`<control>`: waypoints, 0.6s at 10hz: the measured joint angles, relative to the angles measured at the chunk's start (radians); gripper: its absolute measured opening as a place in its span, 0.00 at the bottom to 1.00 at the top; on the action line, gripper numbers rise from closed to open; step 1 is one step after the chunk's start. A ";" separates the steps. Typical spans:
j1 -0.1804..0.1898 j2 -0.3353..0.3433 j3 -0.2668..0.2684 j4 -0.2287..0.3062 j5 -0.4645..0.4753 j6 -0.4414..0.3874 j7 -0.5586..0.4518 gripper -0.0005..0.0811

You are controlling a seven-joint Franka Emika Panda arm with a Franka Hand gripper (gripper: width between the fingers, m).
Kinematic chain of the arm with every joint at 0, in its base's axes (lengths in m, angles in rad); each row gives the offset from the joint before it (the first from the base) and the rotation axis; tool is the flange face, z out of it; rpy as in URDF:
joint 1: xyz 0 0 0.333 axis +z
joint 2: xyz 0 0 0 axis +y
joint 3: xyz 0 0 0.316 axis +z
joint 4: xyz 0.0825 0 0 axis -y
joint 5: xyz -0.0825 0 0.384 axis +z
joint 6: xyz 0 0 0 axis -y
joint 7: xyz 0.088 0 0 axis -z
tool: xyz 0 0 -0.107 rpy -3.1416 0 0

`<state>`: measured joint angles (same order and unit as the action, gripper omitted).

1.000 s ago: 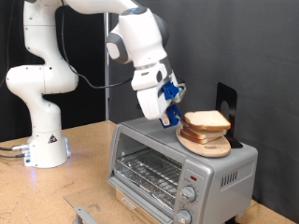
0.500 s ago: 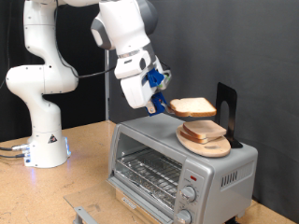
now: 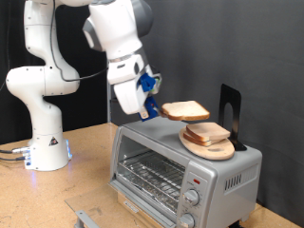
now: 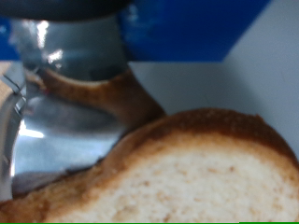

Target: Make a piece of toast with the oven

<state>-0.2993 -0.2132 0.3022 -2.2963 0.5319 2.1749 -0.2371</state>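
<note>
Fingers of the gripper [image 3: 152, 106] were closed on a metal utensil carrying the piece of toast [image 3: 184, 111], holding it level in the air above the oven [image 3: 180, 161], clear of its top. Beside it, on the oven's top toward the exterior view's right, sat the stack of slices [image 3: 207, 134] on a wooden board [image 3: 211, 149]. The oven door [image 3: 123, 202] hung open, showing the wire rack [image 3: 152, 173].

White glossy rounded arm [image 3: 57, 57], blue-accented claw [image 3: 152, 103], black cable
</note>
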 joint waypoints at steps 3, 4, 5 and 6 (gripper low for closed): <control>-0.037 -0.016 -0.085 -0.013 0.000 -0.090 -0.121 0.49; -0.051 -0.021 -0.112 -0.014 -0.002 -0.119 -0.158 0.49; -0.065 -0.025 -0.138 -0.015 -0.010 -0.150 -0.202 0.49; -0.080 -0.030 -0.162 -0.016 -0.019 -0.176 -0.249 0.49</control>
<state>-0.3791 -0.2429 0.1403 -2.3127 0.5128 1.9990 -0.4859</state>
